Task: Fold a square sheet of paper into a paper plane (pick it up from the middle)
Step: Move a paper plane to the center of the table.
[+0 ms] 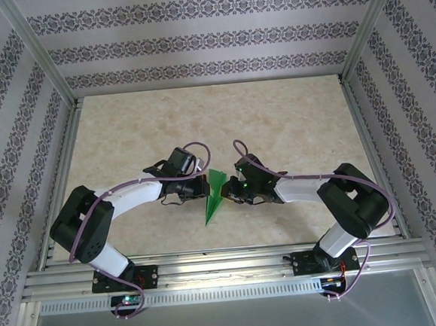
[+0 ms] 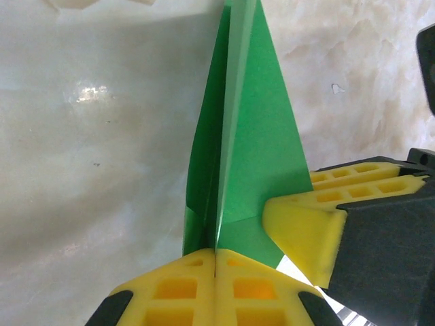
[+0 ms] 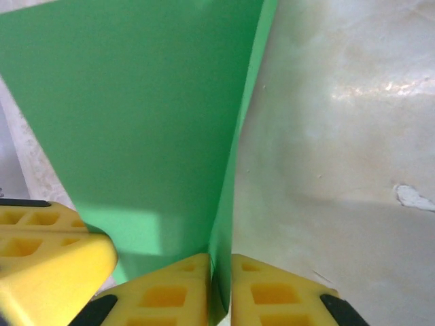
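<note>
Left gripper (image 2: 215,257) pinches folded paper plane (image 2: 251,136)

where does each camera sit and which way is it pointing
Top external: above and behind the bases, looking down on the table; both arms show, left gripper and right gripper both at the folded green paper.
Left wrist: on the left arm, facing along its shut fingers at the paper.
Right wrist: on the right arm, facing along its fingers pinching the paper's edge.
Both wrist views share the paper and the other gripper's finger.
</note>
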